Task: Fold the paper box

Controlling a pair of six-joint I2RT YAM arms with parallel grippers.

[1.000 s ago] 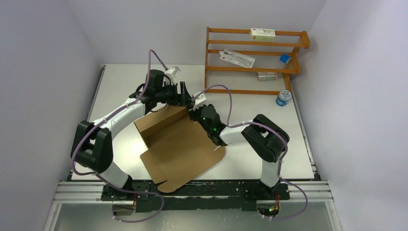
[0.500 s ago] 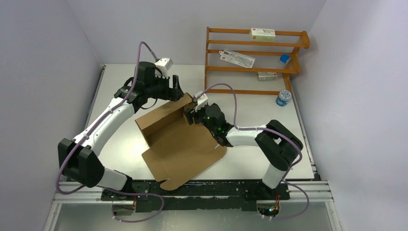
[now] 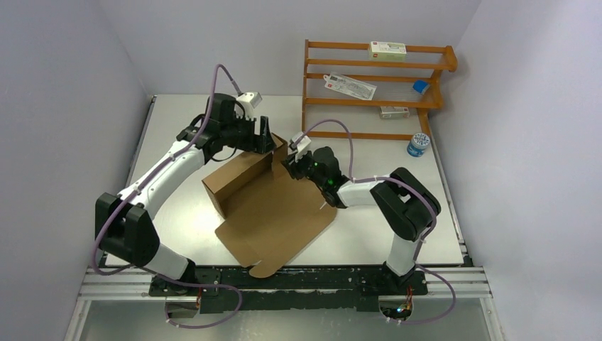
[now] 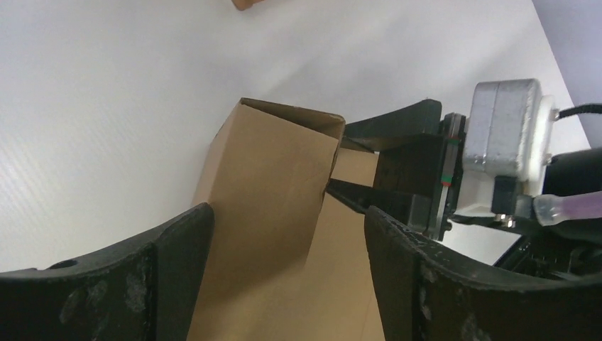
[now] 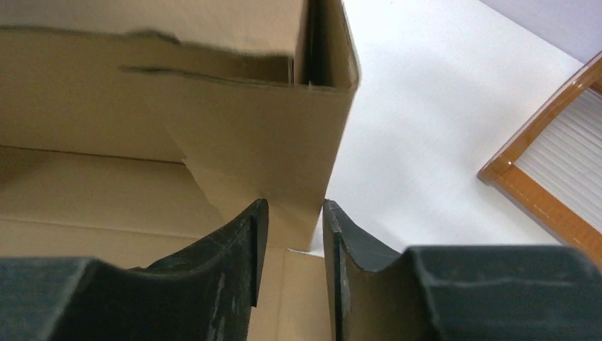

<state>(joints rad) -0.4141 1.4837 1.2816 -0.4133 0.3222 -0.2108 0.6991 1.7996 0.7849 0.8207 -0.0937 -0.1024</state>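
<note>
The paper box (image 3: 263, 202) lies mid-table (image 3: 170, 135), partly formed — back wall (image 3: 238, 176) and end flap (image 3: 279, 150) stand toward 12 o'clock, lid panel (image 3: 280, 227) flat toward 6. The left gripper (image 4: 284, 220) sits spread wide above the wall; the right gripper (image 5: 294, 209) shows a narrow gap at the flap — pinching or not, I cannot tell.

Bright, even overhead light; soft shadow beside the paper box (image 3: 273, 213), mild glare on table (image 3: 188, 220) left of it. Wrist cams: fingers (image 4: 170, 270) blurry, prob. too close.
</note>
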